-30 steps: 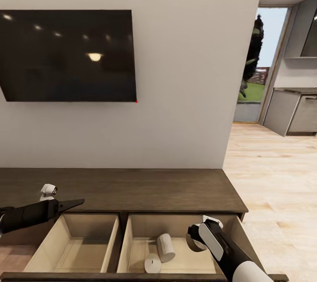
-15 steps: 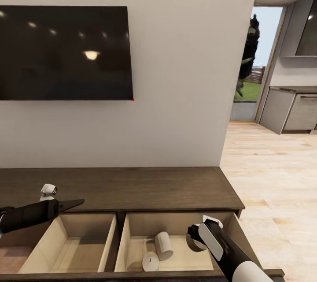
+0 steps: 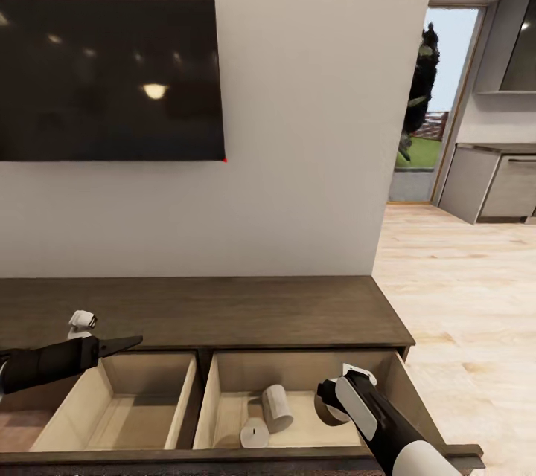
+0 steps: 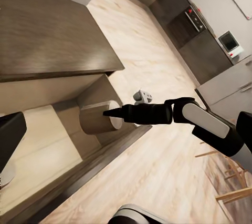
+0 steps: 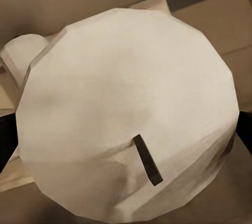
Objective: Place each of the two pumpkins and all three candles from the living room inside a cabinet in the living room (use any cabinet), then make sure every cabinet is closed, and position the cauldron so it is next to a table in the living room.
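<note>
The long dark-brown cabinet (image 3: 223, 312) stands under the wall with two drawers pulled out. In the right drawer (image 3: 305, 375) two white candles lie, one on its side (image 3: 277, 407) and one nearer the front (image 3: 254, 433). My right gripper (image 3: 327, 403) hangs over this drawer, shut on a third candle (image 5: 126, 108), whose flat top and dark wick face the right wrist camera. The left wrist view shows that candle (image 4: 97, 120) at the right gripper's fingertips (image 4: 107, 112). My left gripper (image 3: 130, 343) is open and holds nothing, above the back edge of the left drawer (image 3: 141, 416). The pumpkins, cauldron and table are out of view.
A black TV (image 3: 104, 82) hangs on the white wall above the cabinet. To the right, pale wood floor (image 3: 461, 297) runs to a doorway (image 3: 424, 119) and grey kitchen cupboards (image 3: 495, 190). The cabinet's right end (image 3: 402, 335) borders that floor.
The whole picture has shifted, so the camera has moved; the TV and wall sit a little higher and further left. Both arms and the held candle keep their pose.
</note>
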You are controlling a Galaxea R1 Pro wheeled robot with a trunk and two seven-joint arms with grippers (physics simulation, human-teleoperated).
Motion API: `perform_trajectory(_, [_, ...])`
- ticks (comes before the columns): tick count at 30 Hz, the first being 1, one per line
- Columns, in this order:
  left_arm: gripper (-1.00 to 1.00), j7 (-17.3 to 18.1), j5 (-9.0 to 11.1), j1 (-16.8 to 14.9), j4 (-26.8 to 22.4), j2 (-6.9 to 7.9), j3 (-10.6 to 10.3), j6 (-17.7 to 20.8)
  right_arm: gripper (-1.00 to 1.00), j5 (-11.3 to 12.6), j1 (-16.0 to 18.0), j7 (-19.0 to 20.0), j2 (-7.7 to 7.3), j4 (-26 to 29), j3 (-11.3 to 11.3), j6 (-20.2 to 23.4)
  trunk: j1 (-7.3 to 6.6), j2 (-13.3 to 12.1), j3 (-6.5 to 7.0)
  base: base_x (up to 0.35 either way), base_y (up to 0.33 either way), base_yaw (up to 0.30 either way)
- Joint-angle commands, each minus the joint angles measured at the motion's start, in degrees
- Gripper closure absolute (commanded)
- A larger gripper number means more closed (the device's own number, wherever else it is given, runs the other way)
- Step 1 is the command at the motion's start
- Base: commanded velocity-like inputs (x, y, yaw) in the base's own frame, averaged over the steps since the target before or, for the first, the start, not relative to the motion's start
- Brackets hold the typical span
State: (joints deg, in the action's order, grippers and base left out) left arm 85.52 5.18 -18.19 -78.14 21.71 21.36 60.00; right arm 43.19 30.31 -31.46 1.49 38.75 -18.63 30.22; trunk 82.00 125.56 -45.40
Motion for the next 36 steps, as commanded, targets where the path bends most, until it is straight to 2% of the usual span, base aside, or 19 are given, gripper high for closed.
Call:
perform_trajectory(1, [-1.00,0.0,0.0,0.0,0.0,0.00,0.0,0.0,1.00,0.0,0.0,0.0,0.00,0.0,0.0,0.0,0.23,0.4,-0.18,0.000,0.000,0.000])
perform_trajectory(4, [-1.00,0.0,0.0,0.0,0.0,0.00,0.0,0.0,1.00,0.0,0.0,0.0,0.00,0.0,0.0,0.0,0.88,1.6,-0.72,0.000,0.000,0.000])
perform_trajectory(12, [-1.00,0.1,0.4,0.0,0.0,0.00,0.1,0.0,1.00,0.0,0.0,0.0,-0.06,-0.1,0.0,0.0,0.88,1.6,-0.72,0.000,0.000,0.000])
perform_trajectory(24, [-1.00,0.1,0.5,0.0,0.1,0.00,1.4,0.0,1.00,0.0,0.1,-0.3,-0.09,-0.1,0.0,0.0,0.88,1.6,-0.72,0.050,0.000,0.000])
perform_trajectory(28, [-1.00,0.2,0.5,0.0,0.1,0.00,2.2,0.0,1.00,0.0,0.1,-0.5,-0.09,-0.1,0.0,0.0,1.76,3.2,-1.44,0.002,0.000,0.000])
perform_trajectory(36, [-1.00,0.2,0.5,0.0,0.1,-0.04,2.4,0.0,1.00,0.0,0.1,-0.6,-0.19,-0.2,0.0,-0.4,3.52,6.4,-2.88,0.000,0.000,0.000])
